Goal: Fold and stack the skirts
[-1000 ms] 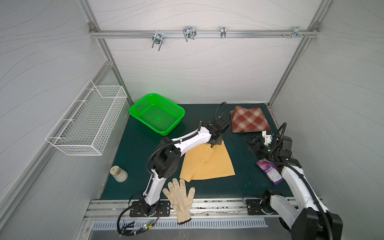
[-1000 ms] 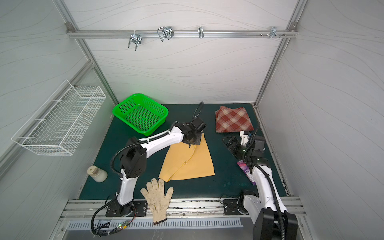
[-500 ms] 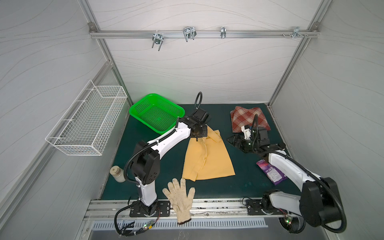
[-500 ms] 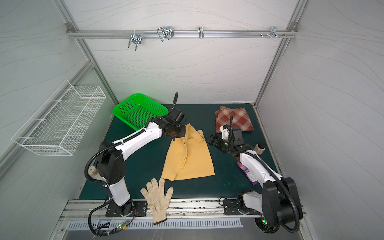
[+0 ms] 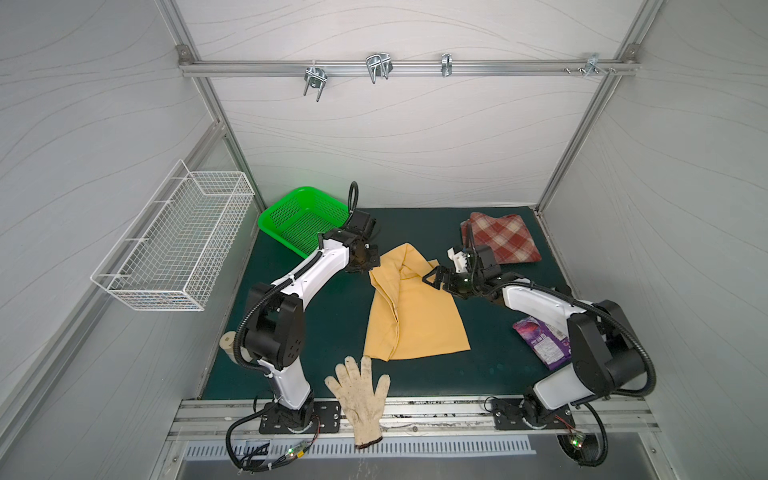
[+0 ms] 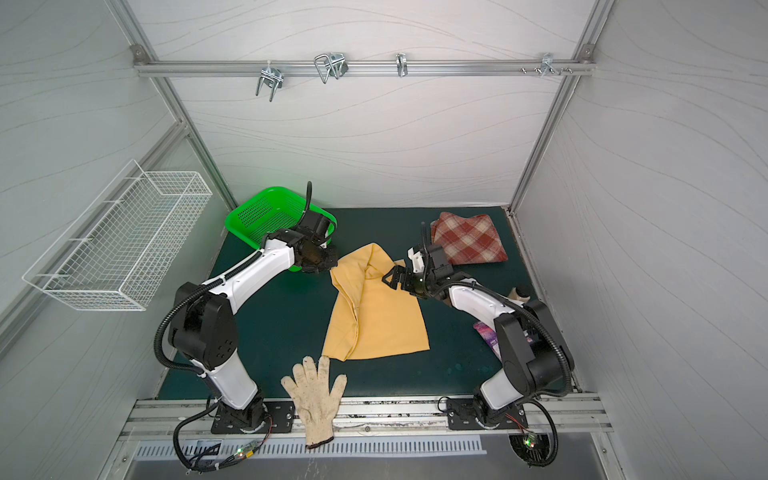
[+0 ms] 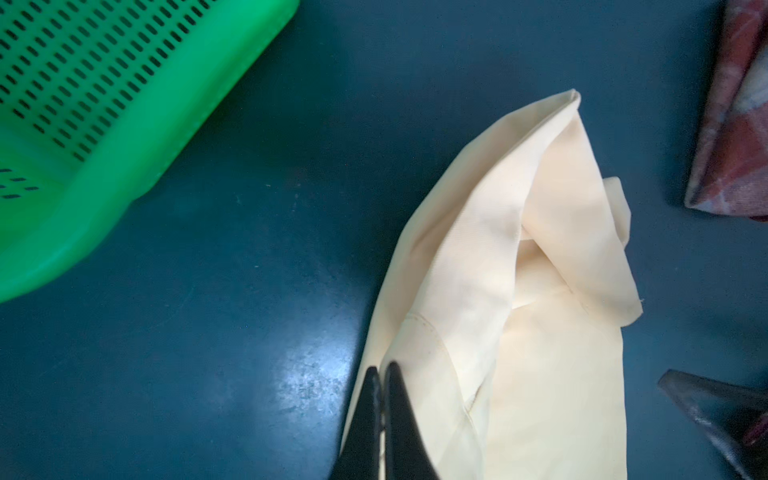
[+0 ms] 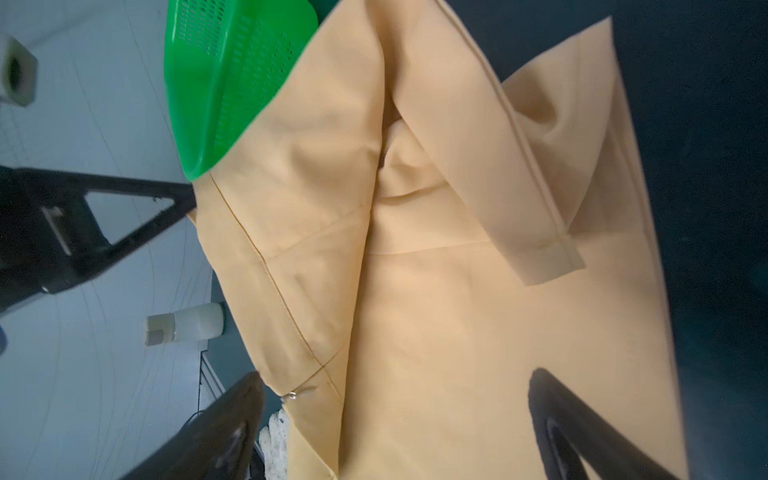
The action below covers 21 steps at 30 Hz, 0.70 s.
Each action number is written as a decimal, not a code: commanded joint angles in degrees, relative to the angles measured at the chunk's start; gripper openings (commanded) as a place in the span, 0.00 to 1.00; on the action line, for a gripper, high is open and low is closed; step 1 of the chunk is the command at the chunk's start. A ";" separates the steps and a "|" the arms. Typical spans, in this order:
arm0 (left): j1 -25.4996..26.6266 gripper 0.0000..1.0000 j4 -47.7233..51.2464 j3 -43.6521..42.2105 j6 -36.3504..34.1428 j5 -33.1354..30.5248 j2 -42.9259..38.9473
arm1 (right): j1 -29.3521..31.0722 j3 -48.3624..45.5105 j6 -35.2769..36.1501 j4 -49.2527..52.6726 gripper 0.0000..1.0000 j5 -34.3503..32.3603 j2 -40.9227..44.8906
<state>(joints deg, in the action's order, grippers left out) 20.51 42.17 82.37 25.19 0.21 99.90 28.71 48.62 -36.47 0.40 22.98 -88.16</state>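
The left gripper (image 7: pixel 380 374) is squeezed tight on the side edge of the yellow skirt (image 5: pixel 415 320), up near its far end. That end is bunched and folded over, so its real shape is hard to make out. The rest of the skirt lies flat in the middle of the dark green table (image 5: pixel 332 324).

The right gripper (image 8: pixel 397 376) is spread wide and holds nothing. It sits just over the skirt's other side, and I cannot tell if it touches the cloth.

The plaid skirt (image 5: pixel 503 239) lies in the far right corner. Its near edge is hidden by the right arm (image 5: pixel 536 299), which also hides part of the purple packet (image 5: pixel 540 340). The left arm (image 5: pixel 316 274) covers part of the green basket (image 5: pixel 303 216). The glove (image 5: pixel 361 395) hangs over the table's front edge.
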 commanded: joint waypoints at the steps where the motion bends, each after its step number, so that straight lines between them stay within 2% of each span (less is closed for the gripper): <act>1: -1.91 0.00 0.95 2.39 -1.96 -1.22 0.76 | 2.53 -3.31 -2.66 -4.03 0.99 -2.36 -1.24; 8: -2.91 0.00 3.67 8.84 -3.35 -4.29 5.05 | 7.04 -7.33 -4.01 -4.19 0.99 -8.75 -2.63; 15: -3.02 0.00 4.04 13.48 -4.52 -9.65 7.38 | 7.15 -12.26 -6.07 -4.34 0.99 -14.30 -2.33; 21: -3.02 0.00 4.24 18.19 -6.37 -10.24 9.30 | 5.94 -18.65 -9.76 -6.47 0.99 -16.53 1.56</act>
<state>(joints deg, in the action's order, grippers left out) 17.67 46.41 96.99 20.60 -8.21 107.79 35.57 34.70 -42.96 -11.57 11.51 -87.22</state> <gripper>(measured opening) 0.047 0.992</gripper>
